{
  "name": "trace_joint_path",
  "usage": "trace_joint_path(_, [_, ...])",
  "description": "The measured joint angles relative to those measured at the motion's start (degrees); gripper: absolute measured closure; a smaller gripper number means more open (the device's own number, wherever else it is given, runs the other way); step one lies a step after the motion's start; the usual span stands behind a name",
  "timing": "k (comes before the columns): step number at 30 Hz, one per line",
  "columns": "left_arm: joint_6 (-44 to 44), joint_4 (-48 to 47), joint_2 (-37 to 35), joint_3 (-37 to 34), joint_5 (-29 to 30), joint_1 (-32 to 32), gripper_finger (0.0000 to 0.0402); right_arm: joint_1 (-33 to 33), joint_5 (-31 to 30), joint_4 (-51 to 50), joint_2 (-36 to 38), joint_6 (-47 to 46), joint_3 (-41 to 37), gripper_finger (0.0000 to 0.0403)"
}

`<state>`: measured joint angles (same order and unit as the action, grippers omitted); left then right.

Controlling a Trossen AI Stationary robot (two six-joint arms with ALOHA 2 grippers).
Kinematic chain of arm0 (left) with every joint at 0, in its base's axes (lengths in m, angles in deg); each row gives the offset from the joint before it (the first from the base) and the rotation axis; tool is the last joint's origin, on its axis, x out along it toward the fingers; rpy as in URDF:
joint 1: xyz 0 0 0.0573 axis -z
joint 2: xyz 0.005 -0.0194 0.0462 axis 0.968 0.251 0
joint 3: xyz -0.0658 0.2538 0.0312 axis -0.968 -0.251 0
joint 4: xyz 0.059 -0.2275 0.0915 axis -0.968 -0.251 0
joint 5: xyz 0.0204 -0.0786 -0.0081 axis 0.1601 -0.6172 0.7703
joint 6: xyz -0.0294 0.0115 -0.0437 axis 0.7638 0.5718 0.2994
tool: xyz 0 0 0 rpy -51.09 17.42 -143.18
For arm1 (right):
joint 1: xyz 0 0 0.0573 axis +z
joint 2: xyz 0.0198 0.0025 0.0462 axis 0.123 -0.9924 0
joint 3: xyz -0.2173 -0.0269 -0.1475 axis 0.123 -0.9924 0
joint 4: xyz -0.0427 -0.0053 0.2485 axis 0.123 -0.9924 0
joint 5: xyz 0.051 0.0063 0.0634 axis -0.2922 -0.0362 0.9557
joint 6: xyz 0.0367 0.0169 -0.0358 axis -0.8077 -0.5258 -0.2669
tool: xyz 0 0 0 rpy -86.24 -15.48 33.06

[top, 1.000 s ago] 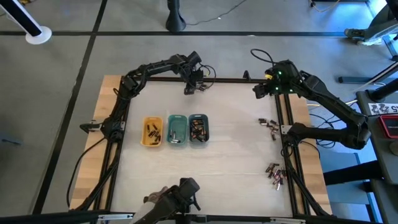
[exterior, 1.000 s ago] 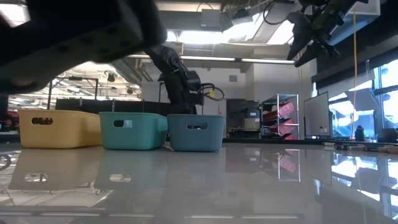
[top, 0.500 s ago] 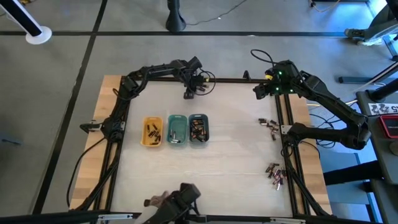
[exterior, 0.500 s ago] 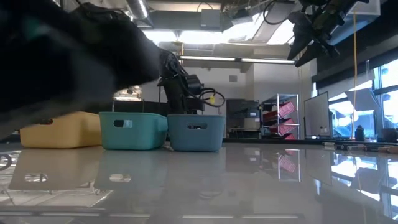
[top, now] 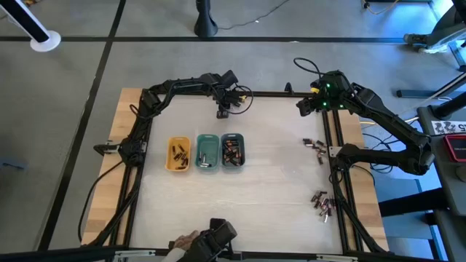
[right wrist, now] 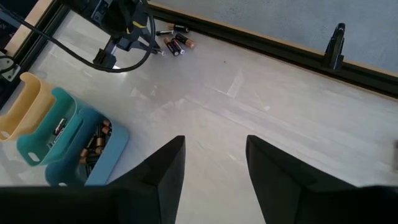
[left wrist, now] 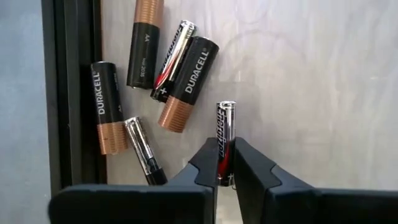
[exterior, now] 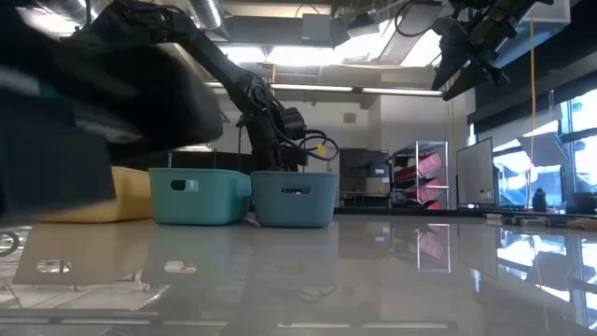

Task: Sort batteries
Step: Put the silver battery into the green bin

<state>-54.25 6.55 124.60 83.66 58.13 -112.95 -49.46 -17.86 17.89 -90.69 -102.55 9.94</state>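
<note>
The left gripper [left wrist: 225,171] has its jaws squeezed on a thin silver battery [left wrist: 224,134], right beside the battery pile [left wrist: 155,74]. The right gripper [right wrist: 214,165] hangs far from the pile, jaws apart and holding nothing.

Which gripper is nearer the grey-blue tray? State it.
Left. The left gripper is just beyond the grey-blue tray, at the table's far edge, shut on a slim battery. The right gripper hangs at the far right corner.

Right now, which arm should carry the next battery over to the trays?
Left. Its claw is shut on a slim silver battery beside the far-edge pile. The right claw hangs open and empty above the table.
</note>
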Motion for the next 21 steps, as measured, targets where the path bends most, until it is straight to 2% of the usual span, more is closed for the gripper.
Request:
trace_joint_path(5, [0.62, -0.84, -2.32, -0.18, -0.95, 0.35, 0.0386, 0.04, 0.29, 0.06, 0.0, 0.02, 0.0, 0.023])
trace_joint_path(12, [3.52, -11.58, -9.14, -0.34, -4.23, 0.53, 0.0387, 0.02, 0.45, 0.57, 0.0, 0.2, 0.0, 0.023])
trace_joint_path(21, [6.23, -32.11, -17.9, -1.39, -17.2, 4.24, 0.039, 0.02, 1.49, 2.55, 0.0, 0.22, 0.02, 0.023])
